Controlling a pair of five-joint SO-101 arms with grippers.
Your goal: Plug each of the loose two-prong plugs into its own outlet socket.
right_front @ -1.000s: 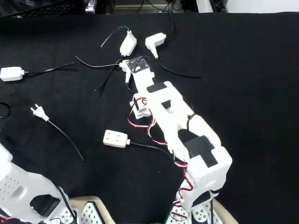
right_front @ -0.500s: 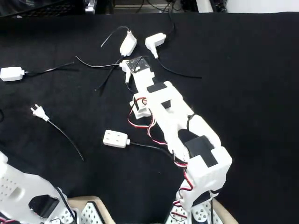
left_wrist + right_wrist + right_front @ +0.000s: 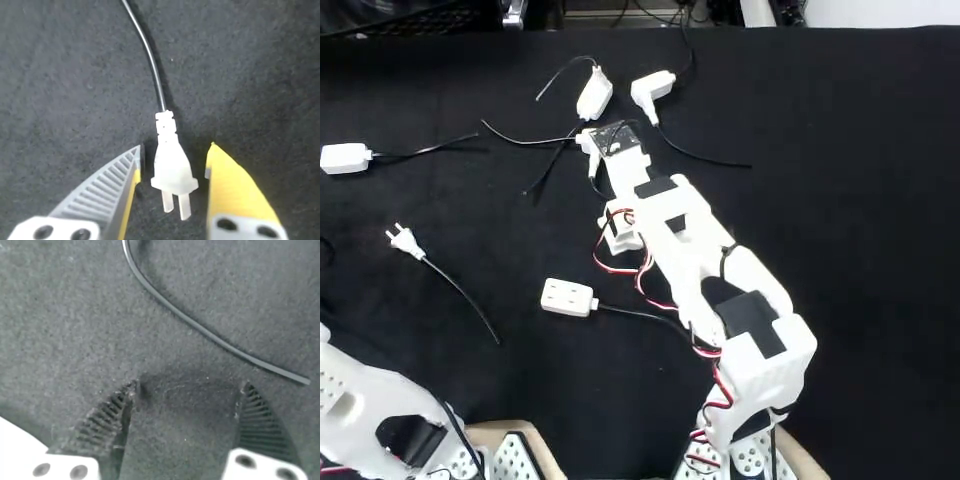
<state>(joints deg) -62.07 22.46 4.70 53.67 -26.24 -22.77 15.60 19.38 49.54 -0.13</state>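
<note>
A white two-prong plug point(image 3: 172, 170) lies on the black cloth between the spread fingers of my left gripper point(image 3: 175, 149), its prongs towards the camera and its black cord running away. Neither finger touches it. My right gripper point(image 3: 188, 385) is open over bare cloth with a black cord point(image 3: 200, 330) just beyond its tips; from above it sits at the table's upper middle point(image 3: 592, 155). Another loose plug point(image 3: 405, 239) lies at the left. White outlet sockets lie at the lower middle point(image 3: 568, 297), far left point(image 3: 345, 157) and top point(image 3: 594, 96), point(image 3: 653, 88).
Thin black cords point(image 3: 525, 138) cross the cloth around the right gripper and trail from each socket. The right arm point(image 3: 710, 270) stretches diagonally over the middle of the table. The left arm's base point(image 3: 365, 400) fills the lower left corner.
The left arm's body has shifted slightly at the lower left corner, and the cord loop at the left edge has slid down. The right arm has stayed put.
</note>
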